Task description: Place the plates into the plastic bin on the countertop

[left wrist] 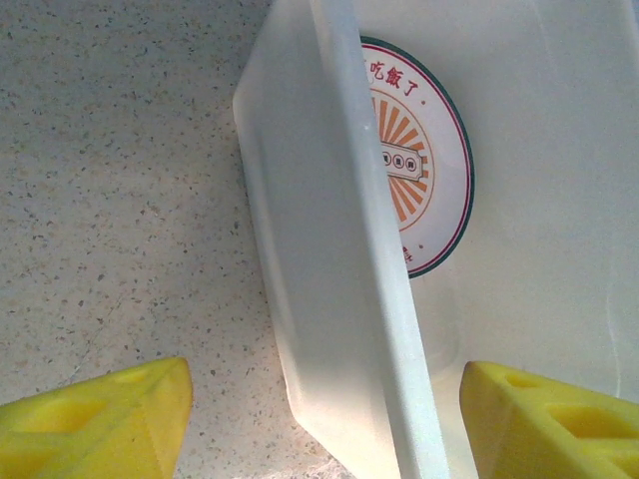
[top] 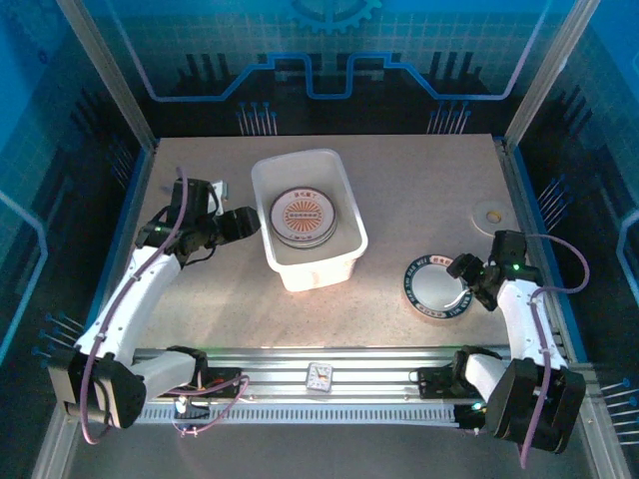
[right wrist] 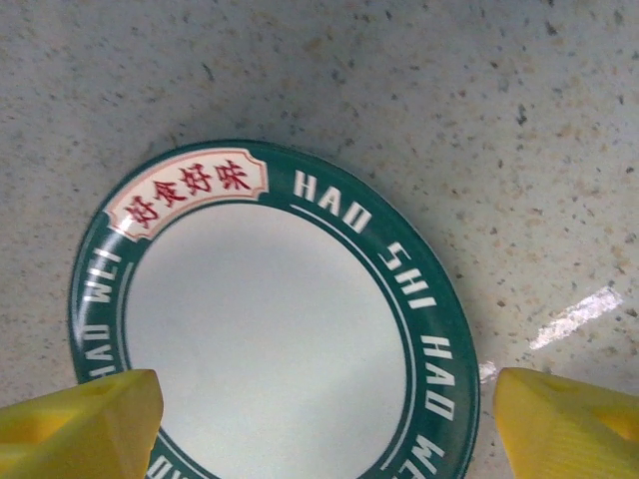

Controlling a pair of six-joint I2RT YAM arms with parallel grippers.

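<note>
Plastic bin (top: 310,269) (sunburst plate (top: 303,213) inside) on speckled countertop (top: 419,190), blue panels (top: 200,40) behind. Left gripper (left wrist: 324,399) straddles bin wall, fingers apart; right gripper (right wrist: 327,399), fingers apart, over "HAO SHI" plate (right wrist: 270,319) right of bin.

Centre frame, the plastic bin (top: 312,269) sits on the countertop (top: 399,180) with a sunburst plate (top: 303,216) flat inside, the left gripper (top: 252,224) at its left wall, while the right gripper (top: 462,271) hovers at a dark-rimmed plate (top: 436,288) at the right.
</note>
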